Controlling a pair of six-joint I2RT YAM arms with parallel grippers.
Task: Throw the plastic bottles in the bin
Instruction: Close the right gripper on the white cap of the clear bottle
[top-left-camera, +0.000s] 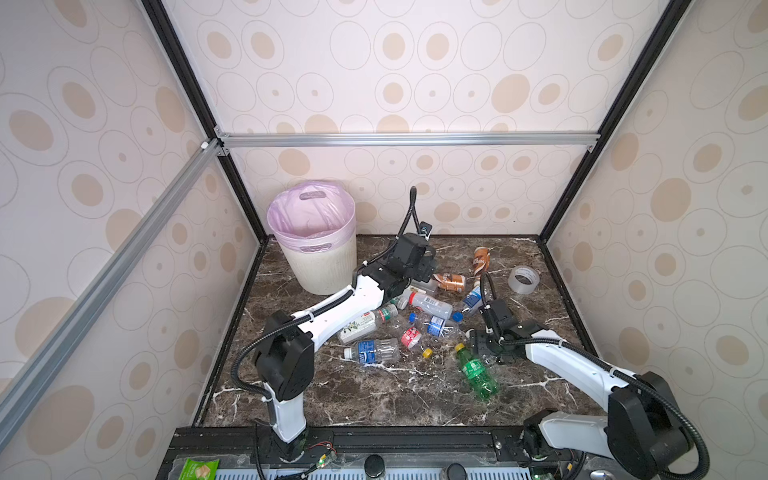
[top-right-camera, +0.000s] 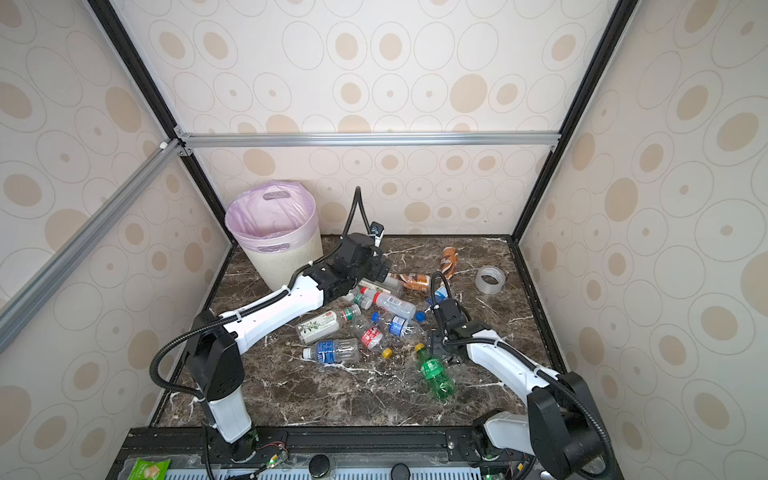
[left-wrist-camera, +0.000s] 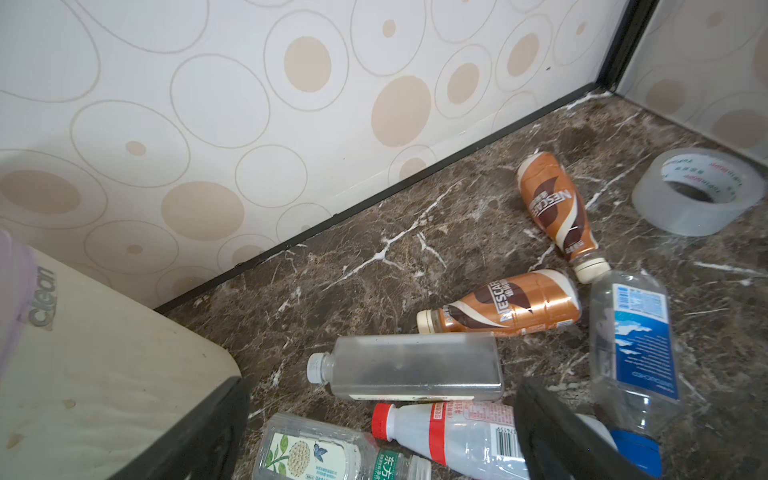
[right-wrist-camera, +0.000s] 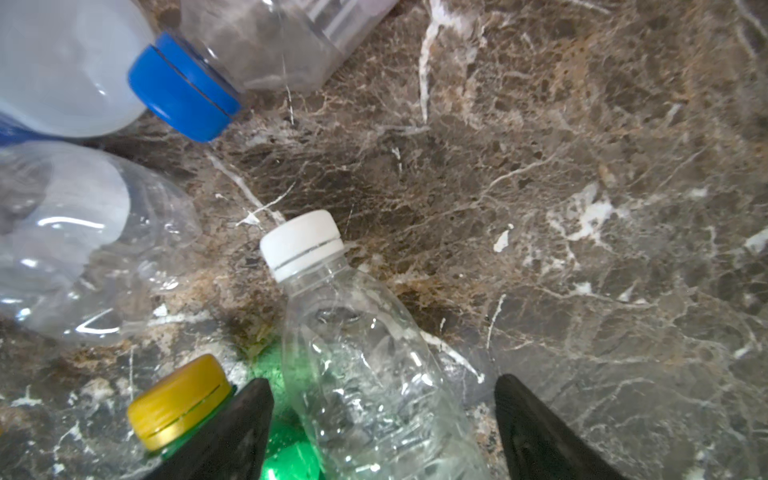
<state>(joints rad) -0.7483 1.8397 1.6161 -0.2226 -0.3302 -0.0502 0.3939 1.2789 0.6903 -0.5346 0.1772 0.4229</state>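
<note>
Several plastic bottles lie in a heap mid-table, among them a green bottle (top-left-camera: 478, 374) (top-right-camera: 434, 374) and two brown ones (top-left-camera: 451, 282) (left-wrist-camera: 552, 203). The bin (top-left-camera: 316, 270) (top-right-camera: 282, 266), lined with a pink bag, stands at the back left. My left gripper (top-left-camera: 424, 274) (left-wrist-camera: 382, 386) hangs open above a clear square bottle (left-wrist-camera: 415, 365) and a red-capped bottle (left-wrist-camera: 449, 436), holding nothing. My right gripper (top-left-camera: 484, 353) (right-wrist-camera: 382, 384) is down at the table with its jaws astride a clear white-capped bottle (right-wrist-camera: 361, 353). A gap shows beside one finger (right-wrist-camera: 523, 415). The green bottle's yellow cap (right-wrist-camera: 178, 401) lies just outside the other.
A clear tape roll (top-left-camera: 523, 279) (left-wrist-camera: 698, 195) sits at the back right. Walls with black frame posts close the table on three sides. The bin's wall (left-wrist-camera: 104, 374) is close beside the left gripper. A blue-labelled bottle (top-left-camera: 374, 351) lies near the table's middle.
</note>
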